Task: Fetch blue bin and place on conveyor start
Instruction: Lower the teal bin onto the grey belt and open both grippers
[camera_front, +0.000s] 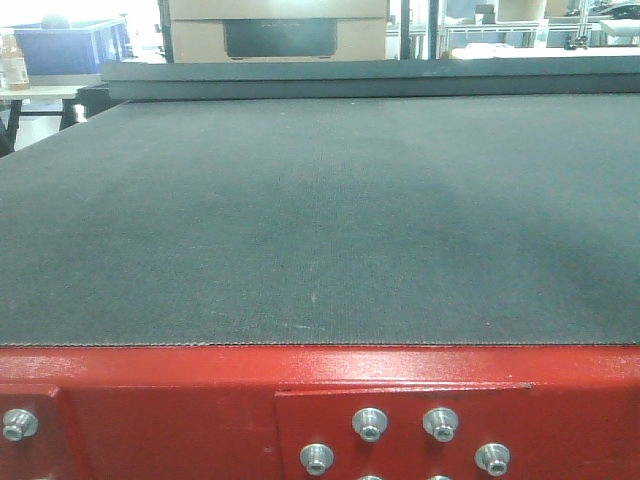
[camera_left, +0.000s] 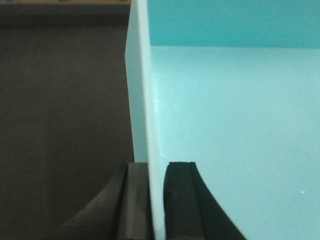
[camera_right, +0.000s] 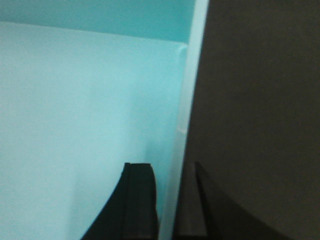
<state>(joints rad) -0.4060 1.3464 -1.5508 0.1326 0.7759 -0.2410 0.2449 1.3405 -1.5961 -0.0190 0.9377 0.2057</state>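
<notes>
Left wrist-mounted view: my left claw (camera_left: 156, 175) is clenched on a wall of the blue bin (camera_left: 235, 125), one finger inside, one outside. My right claw (camera_right: 167, 175) grips the opposite wall likewise. Dark belt of the conveyor start (camera_front: 320, 220) lies beyond each claw's outer finger; contact I cannot tell.

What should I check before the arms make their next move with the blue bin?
1. Is the left gripper clamped across a wall of the blue bin: ok, one finger on each side.
2. Is the right gripper clamped across the opposite wall: ok.
3. Is the bin empty inside: ok in the parts shown.
4. Is the conveyor belt free of obstacles: ok in the front view.
5. Is the bin resting on the belt: cannot tell; the front view does not show the bin.
</notes>
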